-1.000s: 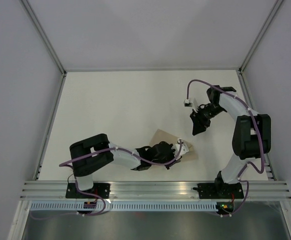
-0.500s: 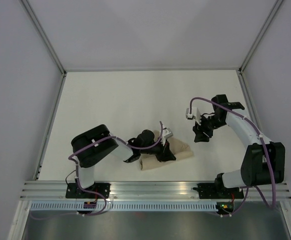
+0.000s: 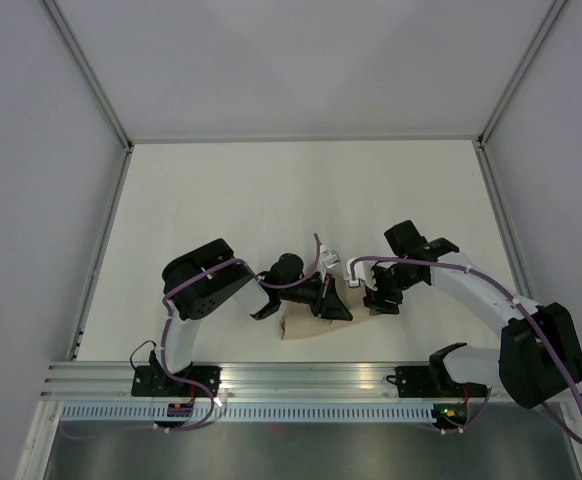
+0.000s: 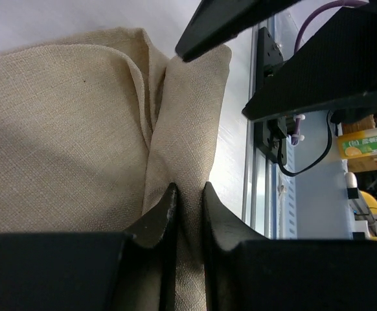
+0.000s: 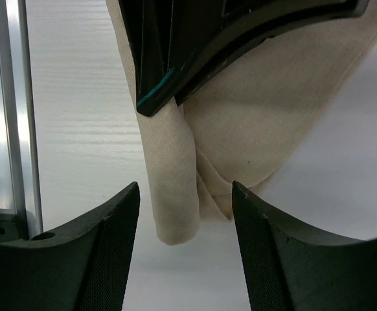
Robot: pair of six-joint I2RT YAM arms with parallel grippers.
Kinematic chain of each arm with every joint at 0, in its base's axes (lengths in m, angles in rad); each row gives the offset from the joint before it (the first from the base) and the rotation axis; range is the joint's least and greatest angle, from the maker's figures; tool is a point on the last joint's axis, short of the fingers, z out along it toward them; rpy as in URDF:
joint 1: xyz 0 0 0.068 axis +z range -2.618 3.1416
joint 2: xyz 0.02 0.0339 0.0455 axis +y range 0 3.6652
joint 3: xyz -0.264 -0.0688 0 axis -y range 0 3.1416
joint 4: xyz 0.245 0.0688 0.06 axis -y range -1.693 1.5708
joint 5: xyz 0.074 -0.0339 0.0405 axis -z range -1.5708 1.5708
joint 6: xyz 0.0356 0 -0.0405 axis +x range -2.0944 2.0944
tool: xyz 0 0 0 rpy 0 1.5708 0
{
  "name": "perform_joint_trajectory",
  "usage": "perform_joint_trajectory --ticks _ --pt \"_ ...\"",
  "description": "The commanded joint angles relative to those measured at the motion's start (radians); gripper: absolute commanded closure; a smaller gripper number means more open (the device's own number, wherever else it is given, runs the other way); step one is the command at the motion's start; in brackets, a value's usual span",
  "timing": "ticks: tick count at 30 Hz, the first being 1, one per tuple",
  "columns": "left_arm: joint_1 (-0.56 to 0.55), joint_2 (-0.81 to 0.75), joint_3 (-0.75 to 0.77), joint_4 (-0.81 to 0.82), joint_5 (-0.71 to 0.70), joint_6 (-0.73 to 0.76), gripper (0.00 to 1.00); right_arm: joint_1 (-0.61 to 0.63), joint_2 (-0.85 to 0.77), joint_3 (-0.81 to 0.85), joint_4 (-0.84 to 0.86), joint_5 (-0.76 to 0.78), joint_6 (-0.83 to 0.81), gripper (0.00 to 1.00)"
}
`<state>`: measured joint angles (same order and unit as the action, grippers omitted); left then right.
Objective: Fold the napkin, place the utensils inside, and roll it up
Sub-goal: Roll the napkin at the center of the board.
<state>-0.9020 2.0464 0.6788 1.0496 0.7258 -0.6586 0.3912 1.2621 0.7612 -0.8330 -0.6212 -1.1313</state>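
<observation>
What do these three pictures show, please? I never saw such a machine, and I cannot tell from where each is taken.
Two robot arms are bolted at the near edge of a white table. The wide picture comes from a fixed camera above: left arm on the left, right arm on the right. The other two come from a small camera on each wrist. On the table lies a tan napkin, bunched into folds. The left gripper pinches one fold. The right gripper is open, its fingers either side of the napkin's rolled end, not gripping. No cutlery is visible.
</observation>
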Motion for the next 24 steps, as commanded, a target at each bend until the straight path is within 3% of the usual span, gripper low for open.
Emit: perform_joint_trajectory --ticks 1,11,17,21,24 --pt "-0.003 0.054 -0.005 -0.089 0.037 -0.019 0.98 0.049 0.045 -0.013 0.093 0.008 0.008 0.35" --pt "0.011 0.055 0.013 -0.157 0.029 -0.006 0.98 0.113 0.098 -0.062 0.147 0.037 0.034 0.45" --pt "0.011 -0.001 0.002 -0.209 -0.041 0.031 0.94 0.118 0.221 -0.042 0.140 0.066 0.059 0.85" --pt "0.011 -0.101 -0.008 -0.307 -0.141 0.094 0.84 0.113 0.293 -0.027 0.117 0.074 0.067 0.93" --pt "0.011 -0.190 -0.005 -0.393 -0.232 0.152 0.78 0.104 0.315 -0.013 0.109 0.086 0.087 0.93"
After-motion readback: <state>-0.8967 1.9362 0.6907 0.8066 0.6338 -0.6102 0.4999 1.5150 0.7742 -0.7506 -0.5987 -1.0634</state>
